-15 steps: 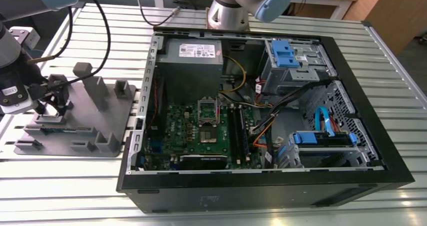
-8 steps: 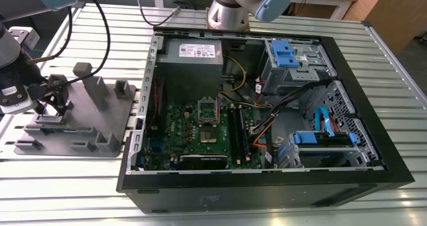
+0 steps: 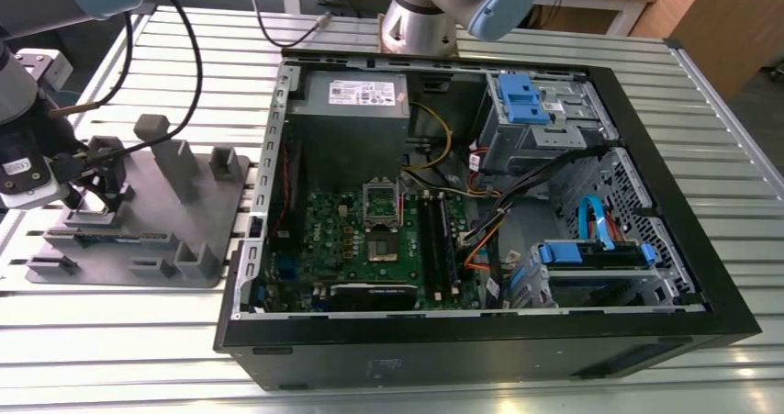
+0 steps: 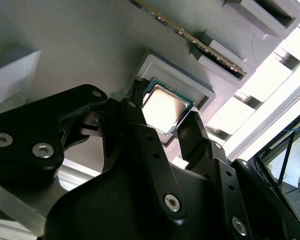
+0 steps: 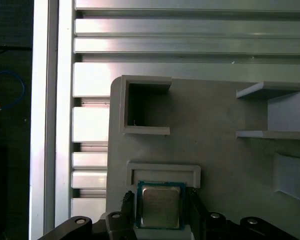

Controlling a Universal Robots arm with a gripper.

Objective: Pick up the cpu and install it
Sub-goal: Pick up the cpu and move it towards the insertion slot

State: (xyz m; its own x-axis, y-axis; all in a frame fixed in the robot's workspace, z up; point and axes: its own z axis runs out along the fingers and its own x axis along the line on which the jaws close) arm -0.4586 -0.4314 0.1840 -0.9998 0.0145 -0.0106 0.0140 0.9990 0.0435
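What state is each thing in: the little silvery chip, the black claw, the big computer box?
small square silvery-grey chip: lying flat in its pocket on the grey plastic tray, not lifted.
black gripper: down around the chip.
black metal computer case: lying on its side, open.

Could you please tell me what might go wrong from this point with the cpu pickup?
1. The hand straddles the cpu in its tray pocket; an off-centre grip could tilt the chip and jam it against the raised rim.
2. The socket lies inside the case, beside loose cables; the hand might snag them.
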